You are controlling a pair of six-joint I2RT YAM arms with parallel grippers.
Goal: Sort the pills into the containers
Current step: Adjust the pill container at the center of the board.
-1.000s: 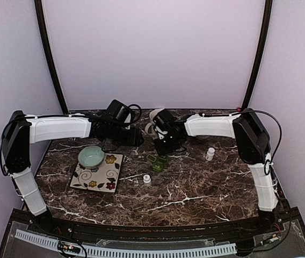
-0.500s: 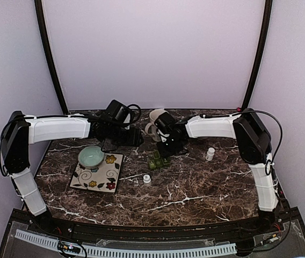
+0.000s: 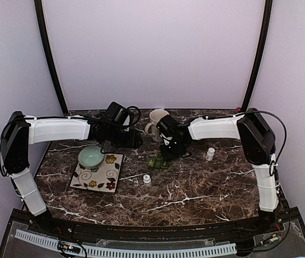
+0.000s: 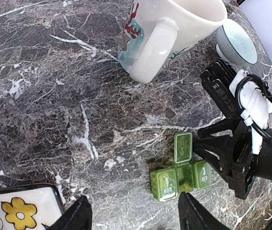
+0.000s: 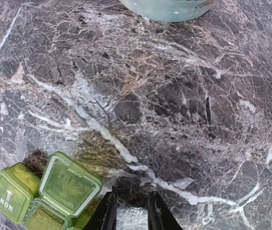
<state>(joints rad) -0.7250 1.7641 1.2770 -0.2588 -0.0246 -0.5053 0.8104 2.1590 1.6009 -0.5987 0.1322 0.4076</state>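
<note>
Beyond my matt black plastic left fingers [image 4: 76, 216], the translucent green plastic 3-compartment pill box [image 4: 167, 183] is shining smoothly on the polished, white-veined marble-look table [image 4: 45, 96]; farther out, the glazed ceramic mug [image 4: 174, 28] is gleaming.

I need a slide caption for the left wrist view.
Green pill box, middle lid open, on marble table near a white mug; right hand beside it.

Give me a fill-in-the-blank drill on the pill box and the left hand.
The green pill box has ___ joined compartments.
Only its ___ lid stands open.
One closed end compartment is printed ___.
The left hand is ___, with nothing between its fingers.
Missing words: three; middle; MON; open.
</note>
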